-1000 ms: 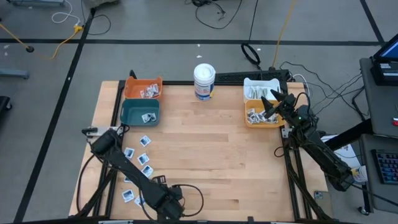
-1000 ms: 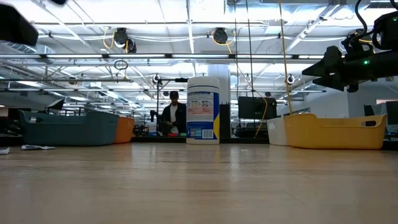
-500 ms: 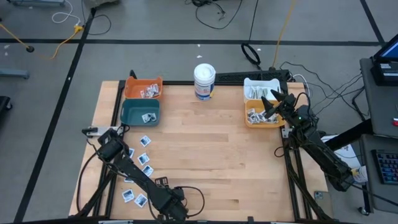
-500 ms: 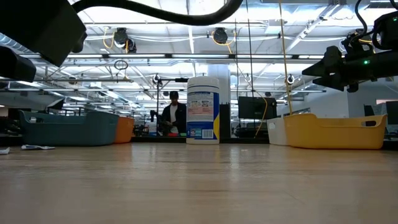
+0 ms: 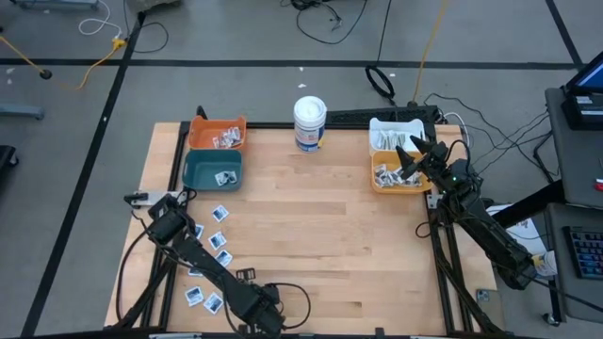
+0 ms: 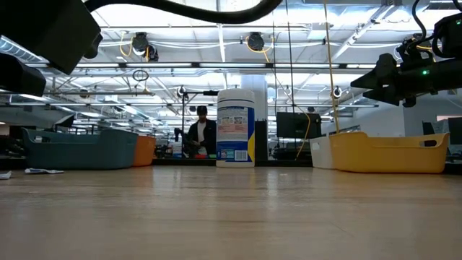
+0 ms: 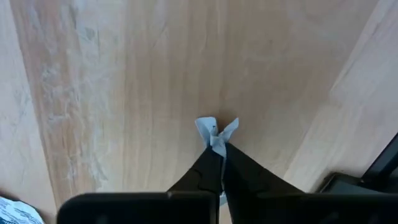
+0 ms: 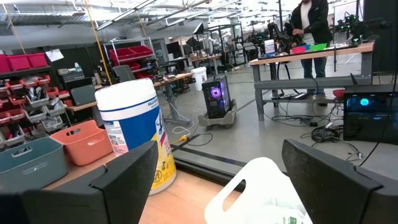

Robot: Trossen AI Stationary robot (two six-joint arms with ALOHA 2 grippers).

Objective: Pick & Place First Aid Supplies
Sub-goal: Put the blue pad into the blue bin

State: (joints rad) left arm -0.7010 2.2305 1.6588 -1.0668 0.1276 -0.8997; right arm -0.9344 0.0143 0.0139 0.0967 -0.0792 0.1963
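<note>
The left gripper is low over the table near its near edge, left of centre, its jaws pressed together on a small crumpled whitish-blue packet that is sticking out past the fingertips above the bare wood. More square white-and-blue sachets are lying loose along the left side of the table, trailing toward the near-left corner. Another sachet is sitting in the teal bin, with more packets in the orange bin behind it at the far-left corner. The right gripper is hovering over the yellow bin of wrapped strips by the table's right edge, its jaws standing wide apart and holding nothing. A white bin is sitting just behind the yellow one, and a tall white wipes tub is standing at the middle of the far edge.
</note>
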